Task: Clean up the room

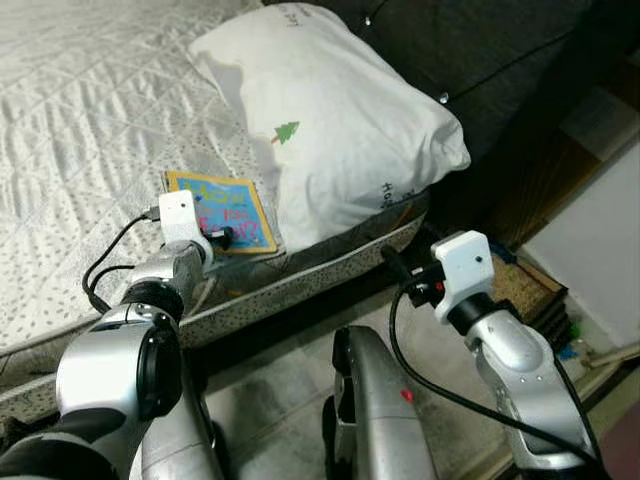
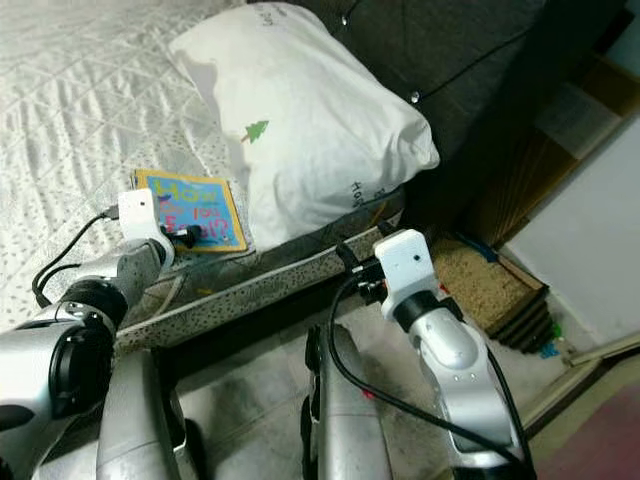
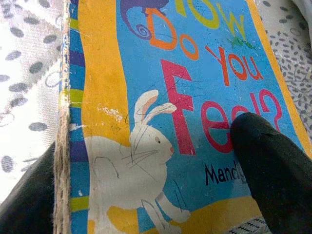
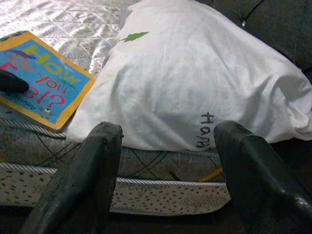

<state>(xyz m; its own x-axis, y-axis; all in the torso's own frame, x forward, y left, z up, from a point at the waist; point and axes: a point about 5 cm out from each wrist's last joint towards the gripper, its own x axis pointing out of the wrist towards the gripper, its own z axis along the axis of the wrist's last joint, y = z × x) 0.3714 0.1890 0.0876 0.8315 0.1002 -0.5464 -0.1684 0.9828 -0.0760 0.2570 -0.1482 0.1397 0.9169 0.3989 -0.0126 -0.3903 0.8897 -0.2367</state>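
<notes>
Tidying looks barely begun: the picture book (image 1: 222, 212) lies flat on the bed (image 1: 70, 110) beside the pillow (image 1: 330, 120). My left gripper (image 1: 222, 237) straddles its edge, fingers (image 3: 270, 170) open, nothing lifted. My right gripper (image 1: 392, 262) hangs open, empty, off the bed's side.

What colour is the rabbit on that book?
White with pink ears, clearest in the left wrist view.

Quilted bed (image 1: 80, 120), dark headboard (image 1: 480, 50)

Book (image 1: 222, 211) on bed (image 1: 80, 120) — left of pillow (image 1: 330, 120)
</notes>
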